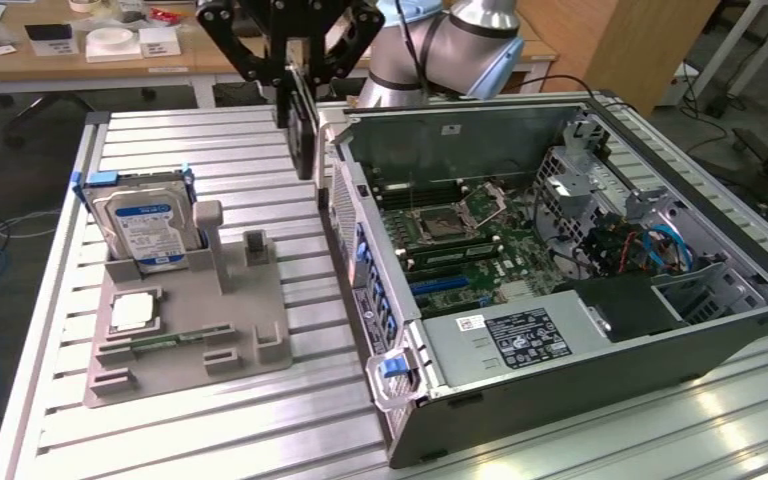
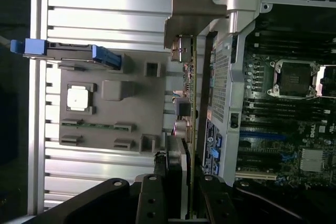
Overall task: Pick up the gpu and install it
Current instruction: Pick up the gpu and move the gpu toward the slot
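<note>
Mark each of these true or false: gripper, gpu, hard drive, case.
1. The gripper holds the gpu on edge. True.
2. The gpu is seated in the motherboard. False: it hangs outside the case, beside its wall.
3. The hard drive stands upright in the grey holder. True.
4. The case is closed. False: it lies open and the motherboard shows.
5. The holder lies to the exterior view's right of the case. False: it lies to the left.
</note>
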You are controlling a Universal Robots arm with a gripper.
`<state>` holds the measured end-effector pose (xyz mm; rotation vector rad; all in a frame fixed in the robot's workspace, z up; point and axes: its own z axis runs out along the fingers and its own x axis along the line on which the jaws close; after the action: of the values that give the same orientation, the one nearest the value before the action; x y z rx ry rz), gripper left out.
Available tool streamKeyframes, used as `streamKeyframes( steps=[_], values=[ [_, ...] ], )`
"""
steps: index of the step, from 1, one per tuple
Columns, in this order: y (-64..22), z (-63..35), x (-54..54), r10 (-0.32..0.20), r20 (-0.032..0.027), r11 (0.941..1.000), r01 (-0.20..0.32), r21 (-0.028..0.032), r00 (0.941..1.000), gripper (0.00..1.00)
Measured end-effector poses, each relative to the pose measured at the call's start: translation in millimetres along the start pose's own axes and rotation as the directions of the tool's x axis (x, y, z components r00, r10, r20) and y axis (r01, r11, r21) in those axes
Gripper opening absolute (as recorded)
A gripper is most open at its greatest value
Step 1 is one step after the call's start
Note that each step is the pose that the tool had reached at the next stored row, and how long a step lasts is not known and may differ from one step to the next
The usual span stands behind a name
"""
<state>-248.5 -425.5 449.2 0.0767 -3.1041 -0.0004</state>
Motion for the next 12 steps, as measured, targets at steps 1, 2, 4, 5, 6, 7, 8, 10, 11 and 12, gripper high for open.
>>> streamKeyframes(
  steps=[1, 2, 4, 5, 6, 7, 8, 10, 11, 12],
  values=[
    [-0.1, 0.1, -2.4, 0.0, 0.0, 1.0, 0.0, 0.0, 1.0, 0.28],
    [-0.2, 0.3, -5.0, 0.0, 0.0, 1.0, 0.0, 0.0, 1.0, 0.28],
    [-1.3, 3.2, -30.5, 0.0, -0.0001, 1.0, 0.0, 0.0001, 1.0, 0.28],
    [-1.9, 5.2, -42.9, -0.001, 0.0, 1.0, 0.001, 0.0001, 1.0, 0.28],
    [-2.2, 6.1, -51.2, -0.002, -0.0001, 1.0, 0.002, 0.0001, 1.0, 0.28],
    [-2.4, 6.5, -54.2, -0.002, 0.0, 1.0, 0.002, 0.0001, 1.0, 0.28],
    [-2.5, 6.8, -57.1, -0.002, 0.0, 1.0, 0.002, 0.0, 1.0, 0.28],
    [-2.8, 7.5, -62.3, -0.003, -0.0001, 1.0, 0.003, 0.0001, 1.0, 0.28],
    [-2.9, 7.9, -65.0, -0.003, 0.0, 1.0, 0.003, 0.0, 1.0, 0.28],
    [-3.0, 8.3, -67.7, -0.003, -0.0001, 1.0, 0.003, 0.0, 1.0, 0.28]
  ],
)
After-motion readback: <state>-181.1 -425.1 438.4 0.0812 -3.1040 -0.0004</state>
